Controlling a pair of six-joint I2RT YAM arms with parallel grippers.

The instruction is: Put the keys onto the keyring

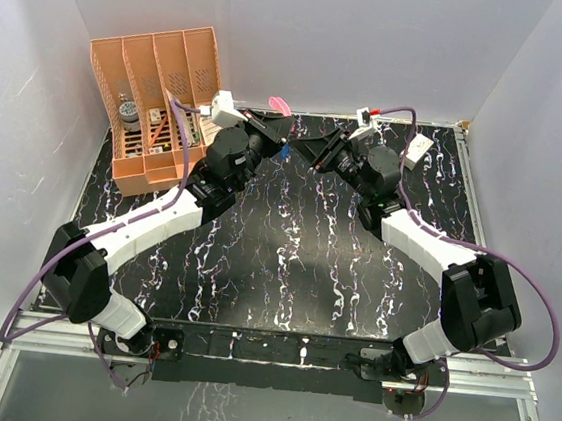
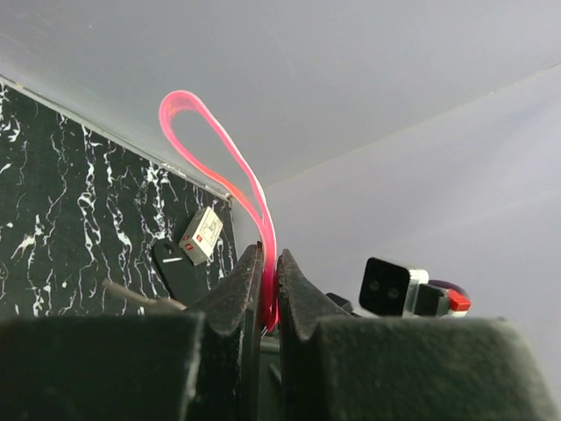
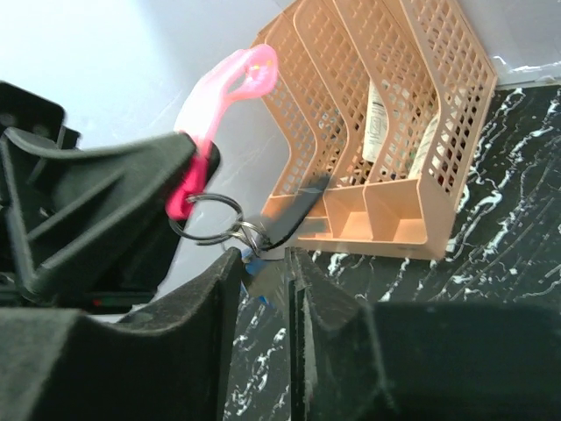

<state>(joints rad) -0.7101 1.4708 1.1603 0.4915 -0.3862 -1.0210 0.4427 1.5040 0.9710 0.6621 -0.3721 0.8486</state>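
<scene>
The keyring is a pink strap loop (image 2: 215, 158) with a metal ring (image 3: 206, 219) at its lower end. My left gripper (image 2: 270, 263) is shut on the strap, loop sticking up; in the top view it (image 1: 270, 127) is raised at the back of the table, strap (image 1: 280, 105) above it. A smaller ring (image 3: 252, 232) hangs on the metal ring and carries the dark key (image 3: 294, 209). The blue key (image 3: 256, 263) sits at that ring, between the fingers of my right gripper (image 3: 263, 267), which is opening. The grippers meet tip to tip (image 1: 302, 150).
An orange mesh organizer (image 1: 156, 107) with several slots stands at the back left; it fills the background of the right wrist view (image 3: 394, 132). White walls close in the black marbled table (image 1: 286, 261) on three sides.
</scene>
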